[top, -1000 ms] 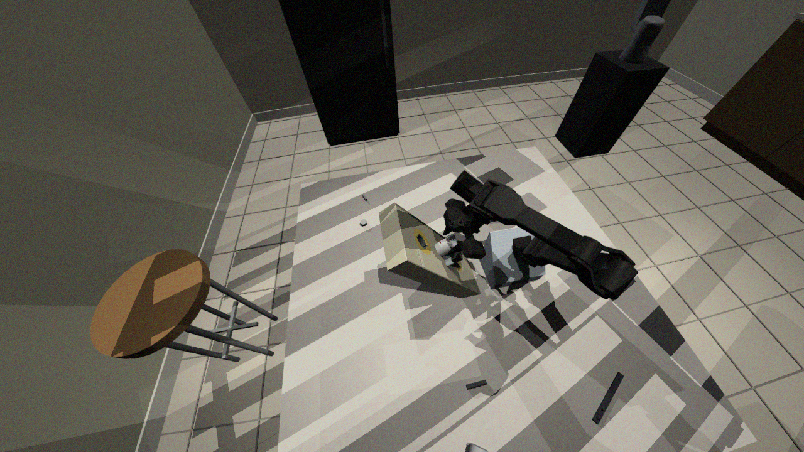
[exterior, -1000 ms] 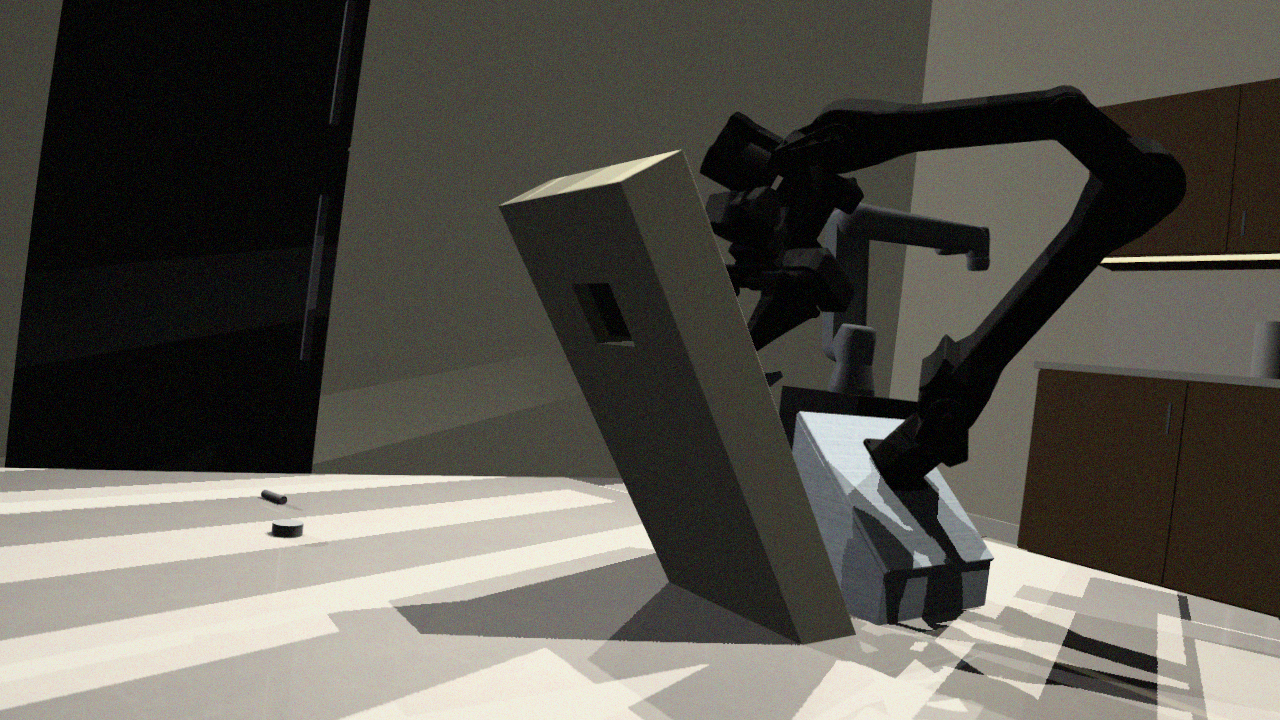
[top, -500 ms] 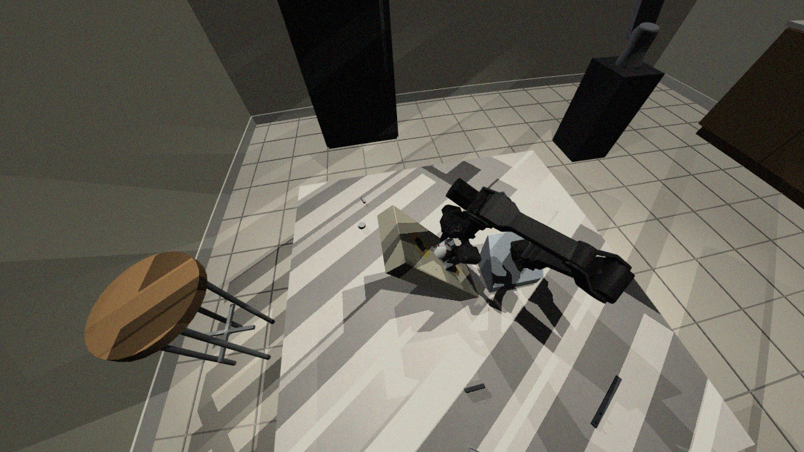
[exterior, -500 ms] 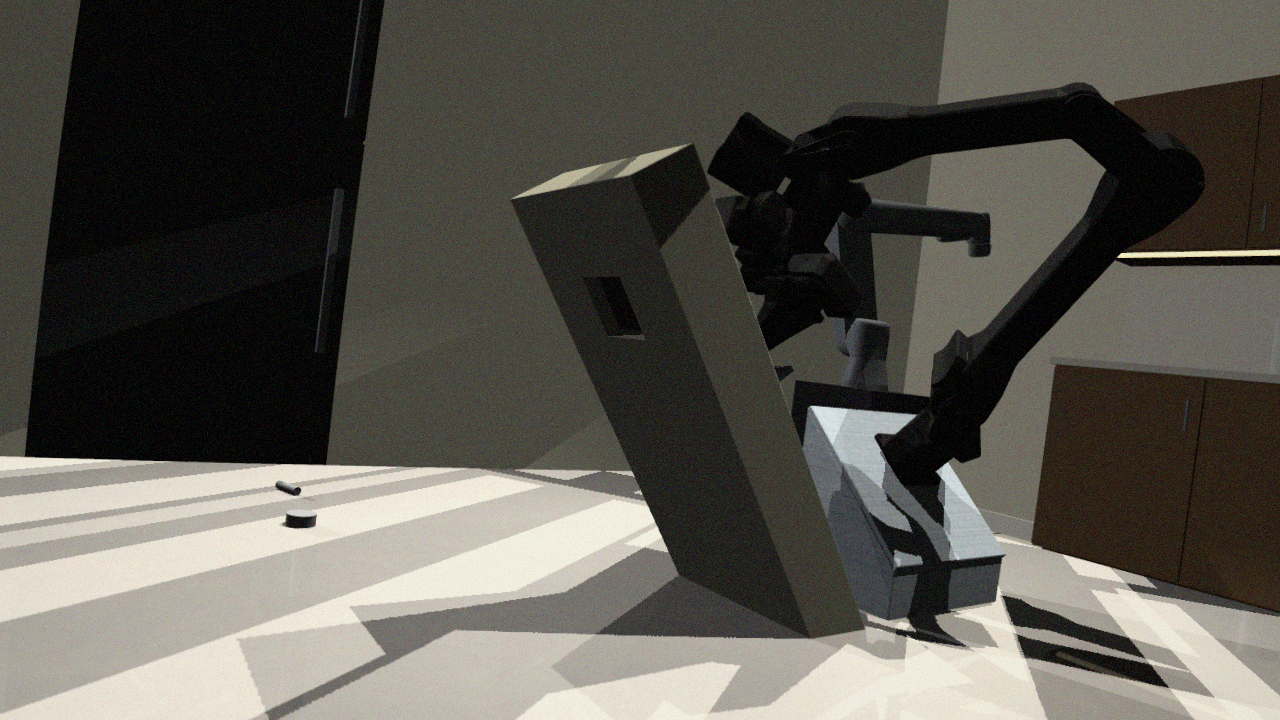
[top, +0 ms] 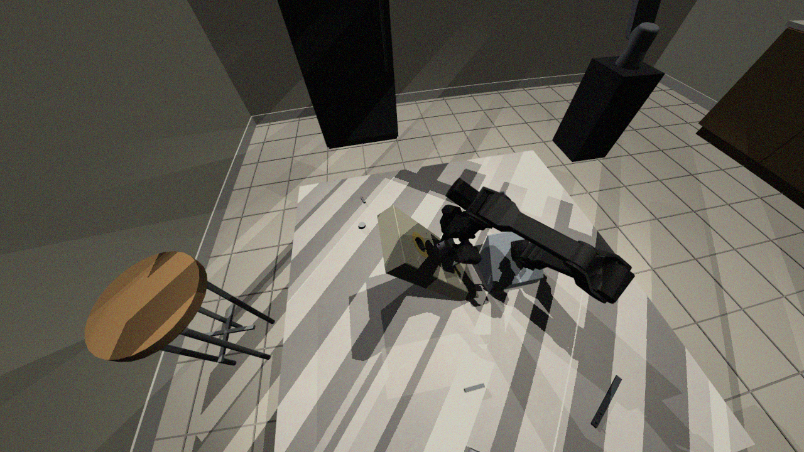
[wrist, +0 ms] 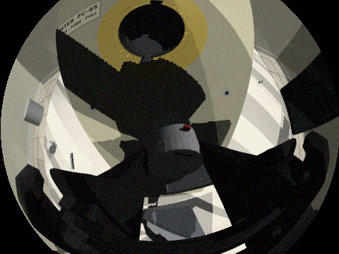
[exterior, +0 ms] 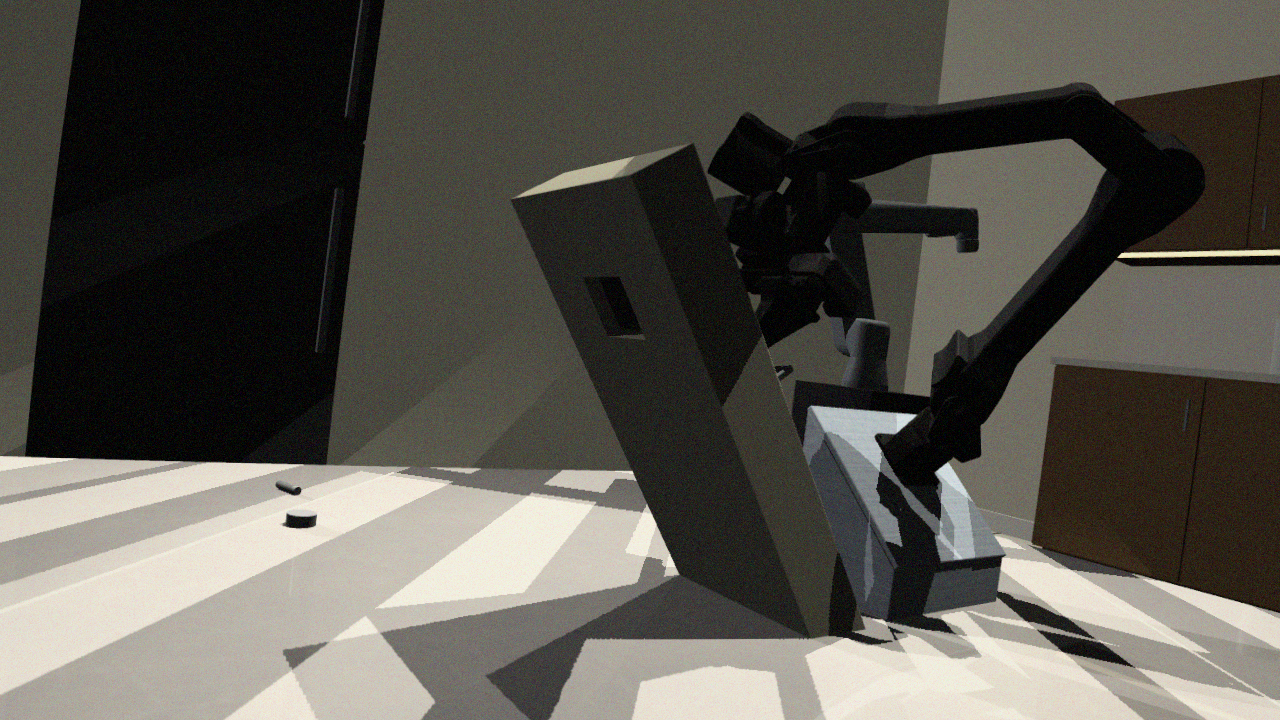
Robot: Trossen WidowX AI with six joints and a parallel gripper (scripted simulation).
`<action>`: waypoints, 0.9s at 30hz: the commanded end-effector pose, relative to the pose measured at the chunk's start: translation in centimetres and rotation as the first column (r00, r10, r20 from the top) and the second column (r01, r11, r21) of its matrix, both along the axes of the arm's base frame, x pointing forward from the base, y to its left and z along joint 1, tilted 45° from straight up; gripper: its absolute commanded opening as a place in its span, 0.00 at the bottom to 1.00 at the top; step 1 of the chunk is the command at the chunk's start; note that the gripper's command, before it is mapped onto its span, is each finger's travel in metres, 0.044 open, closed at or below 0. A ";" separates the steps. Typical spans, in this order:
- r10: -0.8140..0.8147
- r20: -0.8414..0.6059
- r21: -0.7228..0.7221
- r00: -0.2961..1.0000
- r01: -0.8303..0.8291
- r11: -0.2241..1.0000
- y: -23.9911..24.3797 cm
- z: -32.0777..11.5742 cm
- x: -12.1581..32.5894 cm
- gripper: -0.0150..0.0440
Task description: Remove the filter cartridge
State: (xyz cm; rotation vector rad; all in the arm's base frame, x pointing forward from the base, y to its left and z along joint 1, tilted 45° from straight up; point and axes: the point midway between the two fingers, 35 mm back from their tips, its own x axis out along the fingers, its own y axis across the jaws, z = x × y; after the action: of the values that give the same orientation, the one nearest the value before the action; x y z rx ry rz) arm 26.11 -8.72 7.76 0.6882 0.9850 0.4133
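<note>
The service panel leans back. Its round socket, inside a yellow ring, is empty. The pale filter cartridge is out of the panel, low in front of its face, with a red mark on its side and a dark slot on its near end. My gripper is shut on the cartridge, with one dark finger on each side. In the exterior view the panel hides the fingertips. A grey surface, apparently the tray, shows below the cartridge, partly in shadow; whether they touch is unclear.
The blue-grey robot base stands close to the panel's front. A small puck lies behind the panel. A dark bar and a short bar lie on the table. A round stool stands at left.
</note>
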 end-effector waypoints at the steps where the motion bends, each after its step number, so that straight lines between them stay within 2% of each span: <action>1: 0.002 0.000 -0.002 1.000 -0.002 1.000 -0.2 0.1 0.1 0.34; 3: 0.001 0.000 -0.002 1.000 -0.001 1.000 -0.5 0.5 0.5 0.26; 12: 0.000 -0.001 -0.001 1.000 0.000 1.000 -1.7 1.7 1.3 0.25; 27: -0.001 -0.006 -0.004 1.000 0.001 1.000 -6.7 6.3 -2.1 0.25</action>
State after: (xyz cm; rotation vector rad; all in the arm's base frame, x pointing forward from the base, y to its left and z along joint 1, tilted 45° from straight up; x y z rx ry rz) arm 24.84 -14.11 12.70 0.6978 0.9974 0.4097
